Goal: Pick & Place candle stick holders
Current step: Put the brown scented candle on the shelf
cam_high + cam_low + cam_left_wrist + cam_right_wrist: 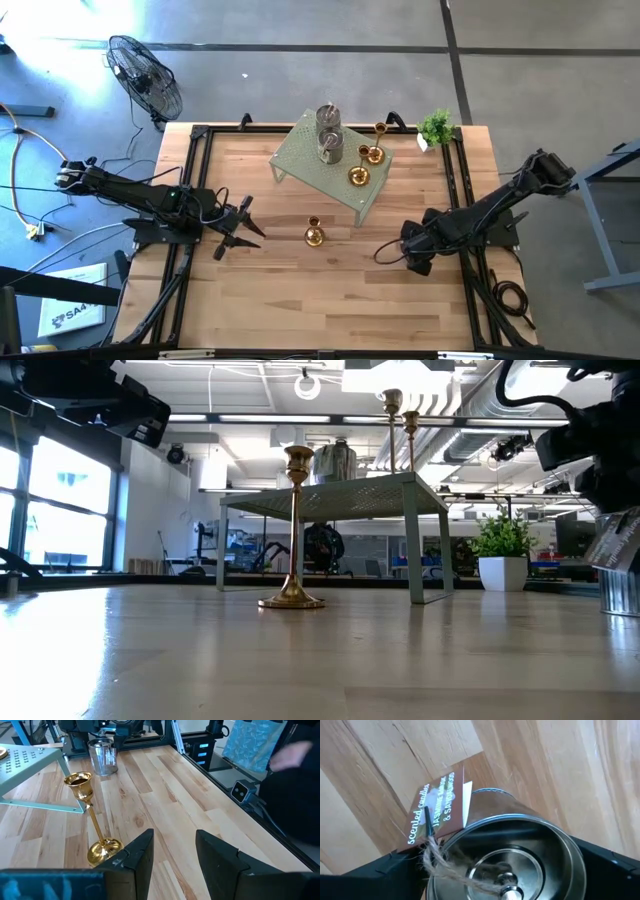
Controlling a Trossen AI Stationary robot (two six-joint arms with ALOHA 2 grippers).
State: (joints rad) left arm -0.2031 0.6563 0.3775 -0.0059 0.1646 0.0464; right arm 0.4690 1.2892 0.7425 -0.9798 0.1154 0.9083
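A tall gold candle stick holder [314, 235] stands on its round base mid-table, in front of the pale green rack [300, 165]. On the rack stand two grey cups [329, 133] and two gold holders [365, 155]. My left gripper [172, 860] hovers open left of the tall holder [92, 815], touching nothing. My right gripper [500, 865] points down over a grey-silver cup [505, 855] with a brown tag [432, 805] tied on with twine. The cup [102, 757] stands on the table, with one finger on each side. My right gripper comes from above with its fingers [395, 867] beside the cup's wall [570, 845], one on each side. The cup's bottom rests on the table. Whether the fingers touch the wall, I cannot tell.
A small potted plant [436, 127] stands at the far right corner. Black frame rails [190, 190] run along the table's left and right sides. A person's blurred hand [295, 752] shows beyond the table's near edge. Bare wood lies across the near half.
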